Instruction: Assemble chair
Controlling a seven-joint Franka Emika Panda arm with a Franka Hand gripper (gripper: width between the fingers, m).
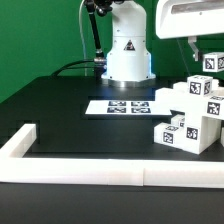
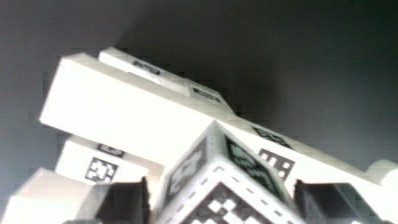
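The chair, a chunky stack of white tagged blocks just beyond the marker board toward the exterior view's right, has its top piece pinched in the gripper, which I judge should press straight down without twisting, over a black table edged by a white rail.

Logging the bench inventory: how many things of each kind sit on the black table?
White blocky plastic chair parts, one cluster: 1
Flat white marker board with printed tags: 1
Long low white border rail: 1
White robot arm: 1
Total: 4
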